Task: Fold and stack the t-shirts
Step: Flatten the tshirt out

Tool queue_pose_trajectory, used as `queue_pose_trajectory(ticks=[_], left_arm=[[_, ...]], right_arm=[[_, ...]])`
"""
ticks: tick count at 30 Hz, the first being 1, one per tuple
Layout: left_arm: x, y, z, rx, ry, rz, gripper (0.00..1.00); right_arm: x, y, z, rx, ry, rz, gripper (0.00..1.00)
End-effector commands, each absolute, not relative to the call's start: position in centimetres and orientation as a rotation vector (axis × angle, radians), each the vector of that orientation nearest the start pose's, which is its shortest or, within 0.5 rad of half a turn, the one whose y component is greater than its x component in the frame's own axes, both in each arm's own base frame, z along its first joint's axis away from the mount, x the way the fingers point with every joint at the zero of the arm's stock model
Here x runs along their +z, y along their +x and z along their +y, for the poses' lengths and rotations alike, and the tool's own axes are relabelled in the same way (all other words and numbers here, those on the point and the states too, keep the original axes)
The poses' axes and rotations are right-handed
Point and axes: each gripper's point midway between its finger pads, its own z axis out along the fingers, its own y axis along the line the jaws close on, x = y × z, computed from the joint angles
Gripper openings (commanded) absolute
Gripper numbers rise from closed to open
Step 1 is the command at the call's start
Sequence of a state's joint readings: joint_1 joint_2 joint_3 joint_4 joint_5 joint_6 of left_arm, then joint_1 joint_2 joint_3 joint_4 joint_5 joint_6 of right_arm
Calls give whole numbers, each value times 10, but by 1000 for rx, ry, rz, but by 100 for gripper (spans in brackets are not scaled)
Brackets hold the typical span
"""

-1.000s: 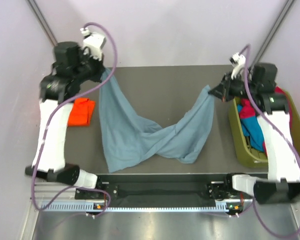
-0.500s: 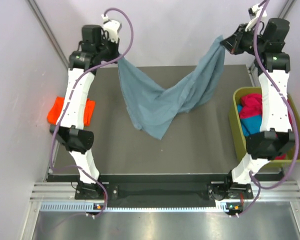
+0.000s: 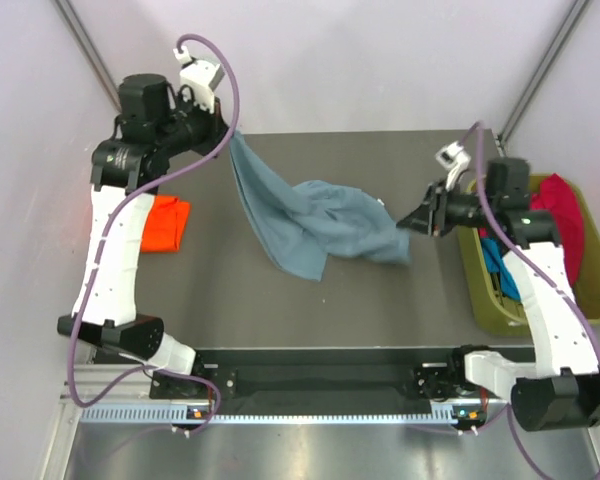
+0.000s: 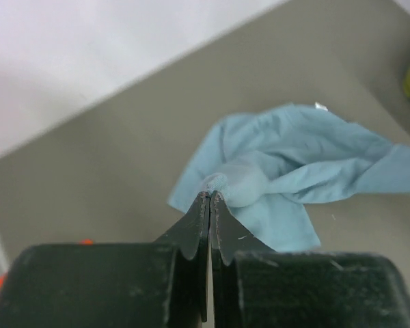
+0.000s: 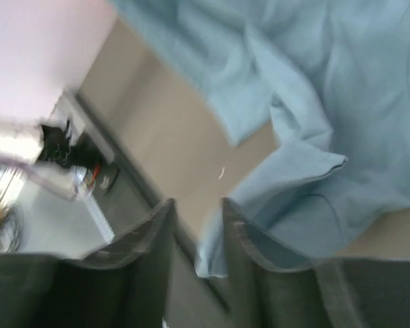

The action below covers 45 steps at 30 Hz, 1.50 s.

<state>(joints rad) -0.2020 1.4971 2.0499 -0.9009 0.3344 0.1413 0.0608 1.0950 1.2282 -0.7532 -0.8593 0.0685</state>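
Across the table (image 3: 380,300) from the bin (image 3: 488,305), the left gripper (image 4: 210,198) had its jaws pressed shut on a corner of the grey-blue t-shirt (image 3: 320,215), holding that end up. Just beside the bin, the right gripper (image 5: 197,205) stood with jaws partly apart and nothing between them. The shirt's bin-side end was still in the air, falling. Spreading it flat seemed the step in hand; next, the right gripper would need to pinch the bin-side corner and draw it taut. An orange t-shirt (image 3: 163,222) lay farthest from the bin.
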Motion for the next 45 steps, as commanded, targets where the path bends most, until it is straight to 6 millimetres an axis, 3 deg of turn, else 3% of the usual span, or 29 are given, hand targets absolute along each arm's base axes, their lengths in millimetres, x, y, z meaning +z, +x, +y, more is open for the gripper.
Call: queue_pose_trajectory(ticks=[1,3,4,6,7,8,9,10,11,12,13,14,15,16,17,19,20,23,27,33,40,45], left_arm=[[395,363,-141,-478,573,1987,0],[387,358,-144,-505,588,2017,0],[375,355,-144,-514,583,2057,0],[362,352,-143,-524,580,2098,0],[348,350,-143,-533,567,2139,0],[342,349,-143,-539,564,2157,0],[331,347,-143,-549,554,2192,0],[325,346,-143,-551,562,2205,0],[319,344,-142,-548,571,2222,0],[310,343,-140,-535,588,2242,0],[305,345,-136,-510,581,2260,0],[302,345,-135,-505,583,2268,0],[298,346,-135,-504,581,2279,0],[296,348,-135,-502,580,2283,0],[294,349,-135,-500,581,2287,0],[289,352,-132,-474,589,2300,0],[285,353,-128,-448,583,2315,0],[276,353,-122,-409,592,2347,0],[260,352,-116,-370,599,2401,0],[242,357,-116,-368,600,2446,0],[247,370,-119,-363,596,2428,0],[253,371,-116,-345,589,2415,0]], right_arm=[[263,234,164,1182,-502,2165,38],[259,256,161,1123,-511,2167,43],[275,273,160,1076,-525,2121,49],[270,321,158,1004,-487,2126,50],[286,345,158,968,-485,2083,49],[264,377,159,975,-460,2129,48],[260,396,161,975,-453,2136,46],[283,422,163,953,-467,2074,46],[250,452,167,984,-436,2144,45],[246,470,171,1001,-430,2146,45],[275,496,173,974,-458,2060,45],[237,523,178,996,-430,2118,45],[232,540,180,1003,-386,2119,45],[250,560,182,997,-392,2056,44],[213,579,185,1025,-357,2092,43],[194,589,192,1045,-327,2103,42],[173,592,199,1060,-319,2129,42],[145,589,221,1158,-311,2160,41],[127,587,243,1246,-291,2174,41],[95,563,275,1408,-278,2239,42],[78,541,304,1495,-294,2289,45],[65,548,302,1419,-284,2303,51]])
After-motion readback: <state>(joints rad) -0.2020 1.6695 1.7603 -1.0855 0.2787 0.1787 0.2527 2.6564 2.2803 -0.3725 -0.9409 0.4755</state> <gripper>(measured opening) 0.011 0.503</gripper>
